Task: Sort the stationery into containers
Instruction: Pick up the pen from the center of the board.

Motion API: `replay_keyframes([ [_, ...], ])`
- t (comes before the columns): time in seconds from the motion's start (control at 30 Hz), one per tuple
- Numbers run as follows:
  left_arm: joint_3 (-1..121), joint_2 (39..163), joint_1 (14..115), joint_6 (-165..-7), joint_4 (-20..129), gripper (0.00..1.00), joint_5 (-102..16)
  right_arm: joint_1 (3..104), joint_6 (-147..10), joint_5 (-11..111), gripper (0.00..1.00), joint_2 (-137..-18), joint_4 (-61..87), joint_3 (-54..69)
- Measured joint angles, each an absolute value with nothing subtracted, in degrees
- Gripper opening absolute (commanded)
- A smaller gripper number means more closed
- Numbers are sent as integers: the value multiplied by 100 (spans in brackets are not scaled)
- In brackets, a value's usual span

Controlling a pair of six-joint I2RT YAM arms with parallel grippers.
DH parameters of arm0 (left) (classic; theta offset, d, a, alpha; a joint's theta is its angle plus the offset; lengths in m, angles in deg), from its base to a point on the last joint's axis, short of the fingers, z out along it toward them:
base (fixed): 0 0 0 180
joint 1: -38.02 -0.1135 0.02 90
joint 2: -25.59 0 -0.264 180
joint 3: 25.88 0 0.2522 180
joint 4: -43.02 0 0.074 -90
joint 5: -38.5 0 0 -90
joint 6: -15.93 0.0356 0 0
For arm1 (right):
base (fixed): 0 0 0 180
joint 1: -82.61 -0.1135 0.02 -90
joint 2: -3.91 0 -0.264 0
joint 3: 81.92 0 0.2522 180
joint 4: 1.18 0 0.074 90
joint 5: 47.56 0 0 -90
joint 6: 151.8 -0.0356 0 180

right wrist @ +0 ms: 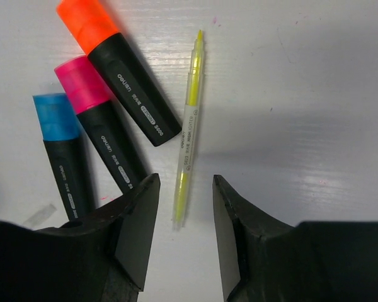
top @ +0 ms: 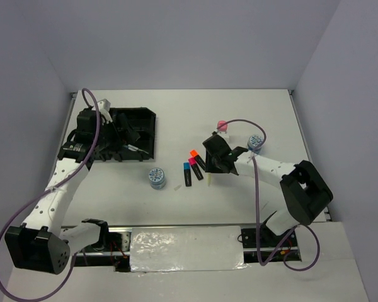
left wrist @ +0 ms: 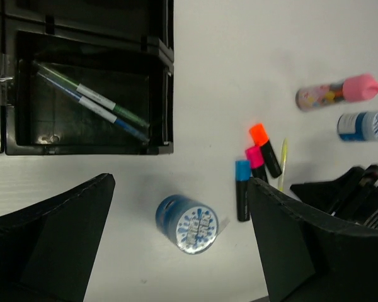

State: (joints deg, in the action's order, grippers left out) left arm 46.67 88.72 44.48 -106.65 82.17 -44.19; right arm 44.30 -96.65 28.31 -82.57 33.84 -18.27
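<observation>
**Room.** Pale lavender-grey walls [top: 176, 38] close in the far, left and right sides. The light is even and the shadows are soft.

**Surface.** White table [top: 176, 107], matt, with a faint grain in the close view. A silvery foil sheet [top: 183, 248] lies along the near edge between the arm bases.

**Contents.**
1. Tray [top: 146, 117]: black, ridged into compartments, toward the far left corner of the table. One compartment holds two pens [left wrist: 94, 102], white with green and with blue, lying side by side on a slant.
2. Left gripper [left wrist: 179, 182]: by the tray, jaws wide, holding nothing.
3. Tin [left wrist: 188, 224]: round, blue and white, near the middle of the table, between the tray and the markers.
4. Orange-capped marker [right wrist: 123, 82], pink-capped marker [right wrist: 104, 126] and blue-capped marker [right wrist: 63, 157]: black bodies, lying close together just right of the middle, caps toward the far edge.
5. Yellow-green pen [right wrist: 189, 119]: thin, just beside the orange-capped marker on its right.
6. Right gripper [right wrist: 185, 185]: jaws narrowed astride the near end of the yellow-green pen, with a gap showing on each side and no grip.
7. Pink-capped bottle [left wrist: 334, 93]: upright, toward the far right of the table.
8. Second tin [left wrist: 364, 124]: near the bottle and apart from it.
9. Scrap [right wrist: 38, 215]: small, pale, just beside the blue-capped marker's near end.
</observation>
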Motion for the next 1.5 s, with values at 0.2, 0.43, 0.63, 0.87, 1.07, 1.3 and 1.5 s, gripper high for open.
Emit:
replay_keyframes([
  [0.2, 4660, 8870, 4461, -10261, 8388, 99, -4111, 4463, -9646, 2952, 36, -8692, 3233, -1784],
  [0.43, 4660, 8870, 4491, -10112, 8388, 99, -3939, 4478, -9641, 2947, 30, -9042, 3211, -1679],
  [0.63, 4747, 8874, 5066, -9939, 8536, 99, -4096, 4706, -9615, 3002, 27, -9122, 3120, -1631],
  [0.87, 5016, 8896, 5661, -9797, 8766, 99, -4481, 4828, -9401, 3030, 0, -9341, 3122, -1388],
  [1.07, 5425, 9237, 6965, -9699, 8943, 99, -4911, 4837, -9361, 3061, 0, -9142, 3172, -1517],
  [1.3, 5381, 10087, 8340, -9561, 8842, 72, -4999, 4839, -9370, 2877, 0, -6159, 3880, -2094],
  [1.5, 5084, 11051, 8476, -9439, 8460, 62, -5187, 4837, -9278, 2799, 0, -4340, 4374, -2085],
])
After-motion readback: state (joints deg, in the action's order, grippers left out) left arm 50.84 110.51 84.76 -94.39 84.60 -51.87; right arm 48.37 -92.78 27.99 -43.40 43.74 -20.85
